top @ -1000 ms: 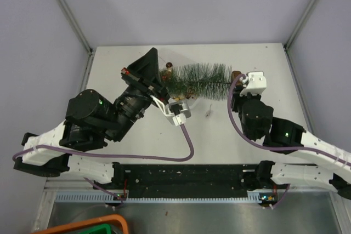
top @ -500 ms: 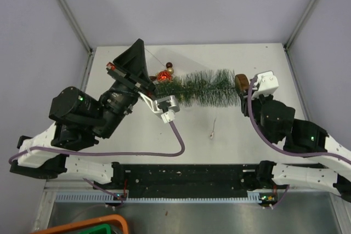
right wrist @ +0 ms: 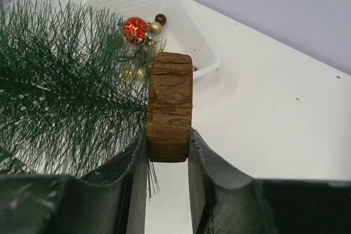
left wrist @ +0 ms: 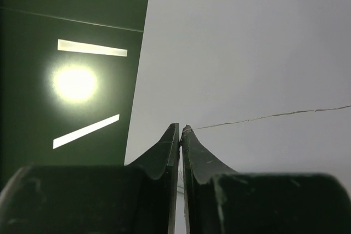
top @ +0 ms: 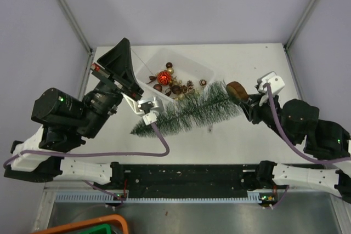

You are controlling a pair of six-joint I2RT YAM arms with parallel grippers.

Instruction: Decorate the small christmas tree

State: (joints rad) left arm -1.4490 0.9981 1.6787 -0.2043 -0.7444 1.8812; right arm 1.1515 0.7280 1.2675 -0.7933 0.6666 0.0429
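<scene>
The right gripper (right wrist: pixel 169 144) is pinching the small christmas tree (top: pixel 186 112) by its wooden base (right wrist: pixel 170 94), near the white tray (top: pixel 189 60). The left gripper (left wrist: pixel 181 131) is squeezing a thin thread (left wrist: pixel 263 117) — jaws pressed together.

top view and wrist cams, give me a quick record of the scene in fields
tree: small christmas tree on its side, tip toward the left arm
base: wooden disc base clamped edge-on by the right gripper
left arm: left gripper pointing upward, shut on a thin thread
tray: white tray behind the tree, holding a red bauble and small gold and brown ornaments
</scene>
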